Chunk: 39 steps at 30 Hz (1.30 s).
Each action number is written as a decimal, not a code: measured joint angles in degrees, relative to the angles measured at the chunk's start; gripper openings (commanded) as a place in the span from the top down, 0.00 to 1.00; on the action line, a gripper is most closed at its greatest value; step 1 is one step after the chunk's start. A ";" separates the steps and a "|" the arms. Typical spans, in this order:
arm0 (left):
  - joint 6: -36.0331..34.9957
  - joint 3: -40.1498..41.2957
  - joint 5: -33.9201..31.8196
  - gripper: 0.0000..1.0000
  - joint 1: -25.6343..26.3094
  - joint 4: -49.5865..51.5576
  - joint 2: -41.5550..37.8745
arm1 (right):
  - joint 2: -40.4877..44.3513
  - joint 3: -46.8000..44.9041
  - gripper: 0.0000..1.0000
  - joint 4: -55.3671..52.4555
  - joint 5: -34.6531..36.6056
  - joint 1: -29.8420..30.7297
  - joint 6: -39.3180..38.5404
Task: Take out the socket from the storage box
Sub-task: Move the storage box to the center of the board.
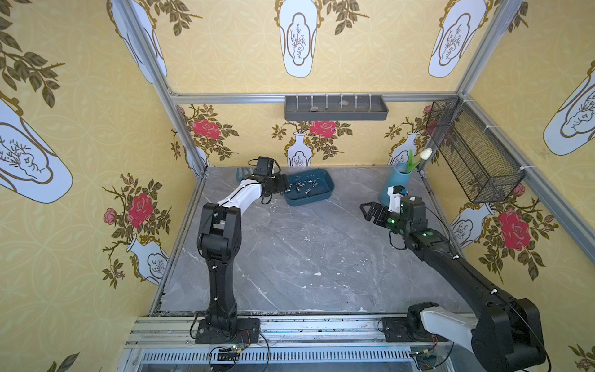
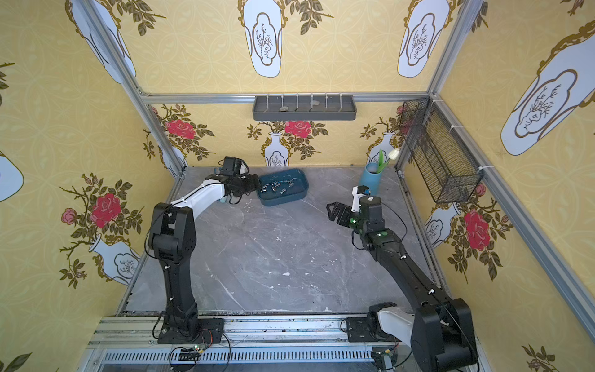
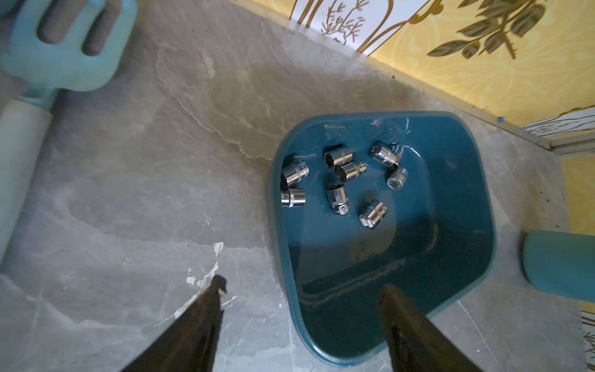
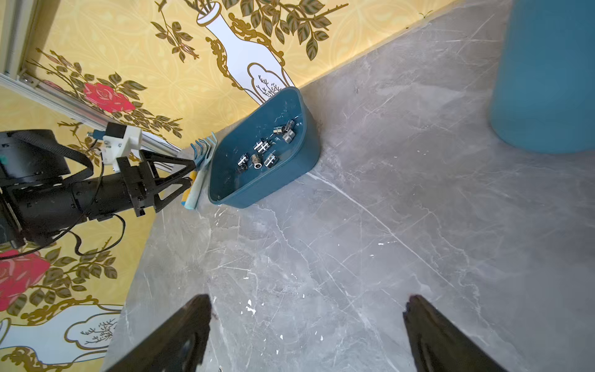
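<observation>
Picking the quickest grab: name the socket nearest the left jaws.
The socket against the storage box wall, nearer of the pair there; the rest lie farther in.

lighting: bright, even | glare – storage box (image 3: 450,193) | blur – wrist-view edges | fisheye warp, both top views

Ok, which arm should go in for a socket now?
Left, I'd say. The left pincer is open at the rim of the storage box, sockets just ahead; the right pincer hangs open over the table, well away from it.
</observation>
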State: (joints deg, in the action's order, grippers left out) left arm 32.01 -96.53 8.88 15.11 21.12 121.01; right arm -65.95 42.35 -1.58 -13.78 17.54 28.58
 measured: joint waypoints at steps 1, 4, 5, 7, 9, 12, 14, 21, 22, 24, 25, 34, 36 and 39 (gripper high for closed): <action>-0.02 -0.72 -0.11 0.35 0.15 0.39 1.03 | -0.31 0.31 0.02 -0.17 1.05 0.72 -0.17; 0.00 -2.36 -0.48 0.42 0.17 0.70 3.45 | -1.11 1.51 0.02 -1.20 2.62 2.67 -0.81; 0.02 -2.75 -0.61 0.45 0.17 0.79 4.02 | -1.29 1.84 0.03 -1.53 3.21 3.13 -1.22; 0.04 -3.50 -0.98 0.51 0.17 0.79 5.16 | -1.75 2.47 0.02 -2.03 4.09 3.93 -1.62; 0.13 -3.80 -0.98 0.57 0.26 0.79 5.86 | -2.05 3.04 0.02 -2.97 5.40 4.31 -1.84; 0.17 -3.89 -1.38 0.68 0.37 0.81 6.49 | -2.60 3.78 0.02 -3.04 6.29 4.90 -2.29; 0.22 -3.87 -1.42 0.72 0.57 0.96 6.56 | -2.82 4.07 0.02 -3.04 6.73 5.18 -2.80; 1.92 -1.62 -1.51 0.87 1.20 0.50 5.60 | -3.76 4.79 0.02 -4.02 7.63 5.60 -3.08; 2.19 -1.38 -1.60 0.88 1.18 0.66 5.33 | -3.85 4.87 0.02 -4.46 7.63 5.60 -3.08; 2.45 -1.05 -1.51 0.93 1.25 1.22 4.94 | -4.13 5.25 0.02 -5.40 7.85 5.57 -3.08; 2.45 -0.74 -1.40 0.95 1.27 1.64 4.63 | -4.22 5.40 0.02 -5.75 8.02 5.57 -3.08; 3.78 3.87 0.55 1.00 1.68 9.88 -1.95 | -4.37 6.21 0.03 -7.80 8.31 5.64 -3.13; 4.02 6.05 1.53 1.00 1.75 12.11 -4.22 | -4.35 6.23 0.02 -8.15 8.46 5.64 -3.13; 4.04 9.97 2.89 1.00 2.19 15.04 -7.93 | -4.44 6.23 0.03 -8.96 8.46 5.64 -3.13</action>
State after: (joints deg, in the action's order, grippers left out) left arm 36.05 -86.56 11.77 17.30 36.16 113.08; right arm -70.39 48.58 -10.55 -5.32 23.18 25.45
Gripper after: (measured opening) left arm 0.103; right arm 0.976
